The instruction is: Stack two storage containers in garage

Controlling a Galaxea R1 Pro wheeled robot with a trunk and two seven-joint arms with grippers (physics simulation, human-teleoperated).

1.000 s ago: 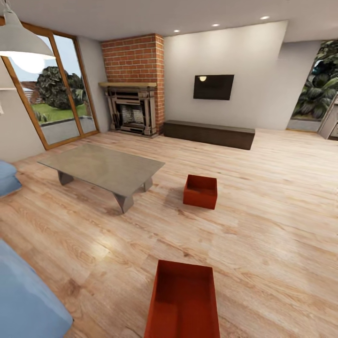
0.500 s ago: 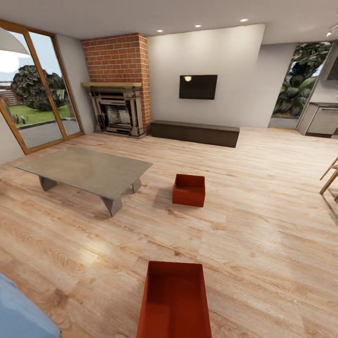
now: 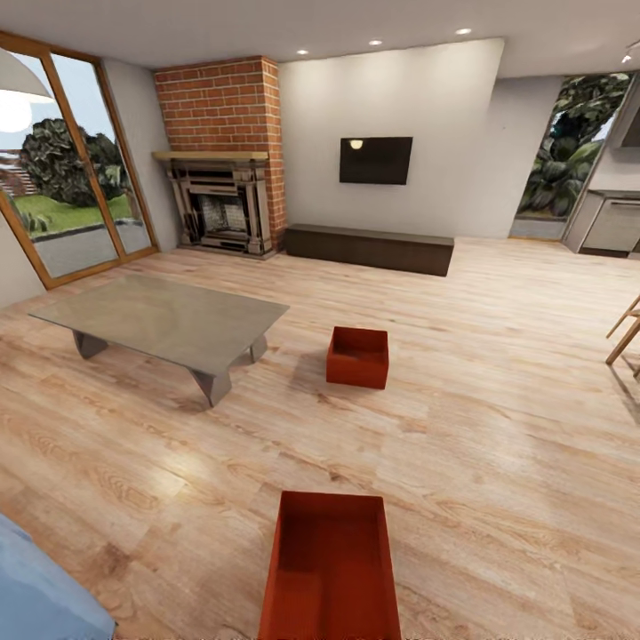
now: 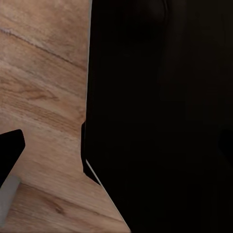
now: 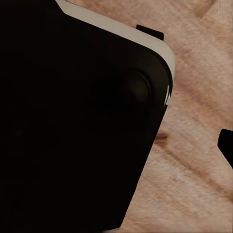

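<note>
Red-orange near container point(image 3: 331, 569) sits on plank flooring point(image 3: 498, 427); far container point(image 3: 357, 357) beside grey table point(image 3: 160, 322); can't tell either hand's state.

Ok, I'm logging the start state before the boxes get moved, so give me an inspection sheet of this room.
Surface: light wood-plank floor, bare between the furniture.
Job's things: near red box and far red box, both on the floor, apart, open tops.
Clutter: nothing seen.
Grippers: jaws cannot be judged; wrist views show dark robot bodywork over planks.
Cables: nothing seen.
Surroundings: grey low table, brick fireplace, dark cabinet, wall TV.
</note>
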